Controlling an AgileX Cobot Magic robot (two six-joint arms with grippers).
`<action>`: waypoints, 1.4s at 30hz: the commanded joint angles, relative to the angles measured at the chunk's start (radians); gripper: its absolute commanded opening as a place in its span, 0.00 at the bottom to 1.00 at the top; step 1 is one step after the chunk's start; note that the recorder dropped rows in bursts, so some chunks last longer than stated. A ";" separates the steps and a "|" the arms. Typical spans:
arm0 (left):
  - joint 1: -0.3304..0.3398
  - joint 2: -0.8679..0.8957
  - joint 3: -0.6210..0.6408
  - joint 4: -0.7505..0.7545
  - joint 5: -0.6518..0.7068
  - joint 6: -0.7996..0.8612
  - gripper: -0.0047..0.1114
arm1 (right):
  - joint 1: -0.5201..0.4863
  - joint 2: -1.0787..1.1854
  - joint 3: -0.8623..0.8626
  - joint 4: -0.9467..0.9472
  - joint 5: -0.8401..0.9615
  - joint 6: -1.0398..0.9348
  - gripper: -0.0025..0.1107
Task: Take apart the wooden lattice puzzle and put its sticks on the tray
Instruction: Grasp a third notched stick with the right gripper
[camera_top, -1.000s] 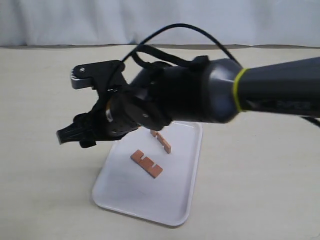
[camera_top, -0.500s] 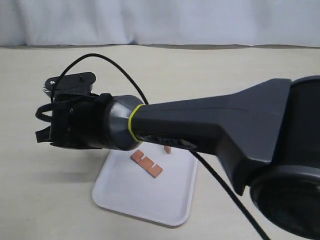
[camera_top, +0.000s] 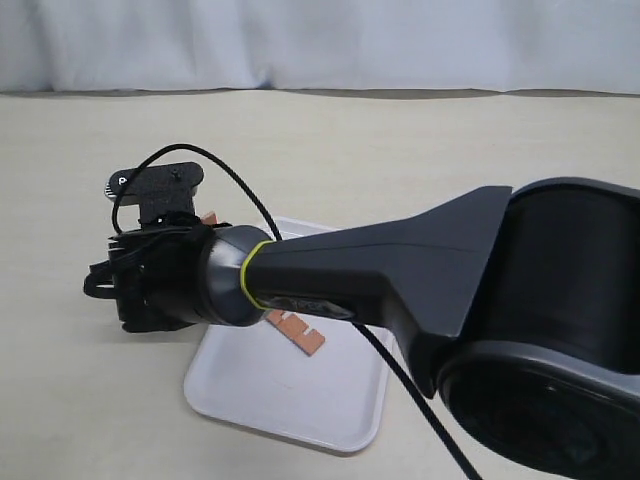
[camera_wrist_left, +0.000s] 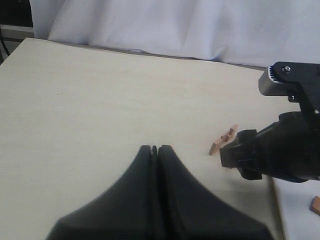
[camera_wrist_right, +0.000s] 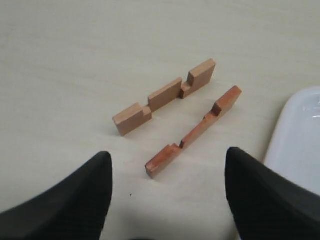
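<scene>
The right gripper hung with its black fingers spread wide and nothing between them, just off the rim of the large flat white plastic tray. Below it, two short reddish-brown notched wooden sticks lay side by side but apart on the pale tabletop, just beside the tray and not on it. A third such stick lay on the tray, partly hidden by the right arm. The left gripper, clear of the tray, was pressed fully closed on nothing.
</scene>
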 joint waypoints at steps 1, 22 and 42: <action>-0.001 -0.001 0.002 0.001 -0.010 -0.002 0.04 | -0.003 0.021 -0.004 -0.048 -0.005 0.044 0.56; -0.001 -0.001 0.002 0.001 -0.010 -0.002 0.04 | -0.005 0.053 -0.004 -0.131 -0.003 0.222 0.40; -0.001 -0.001 0.002 0.001 -0.010 -0.002 0.04 | 0.016 0.031 -0.004 -0.171 0.144 0.115 0.06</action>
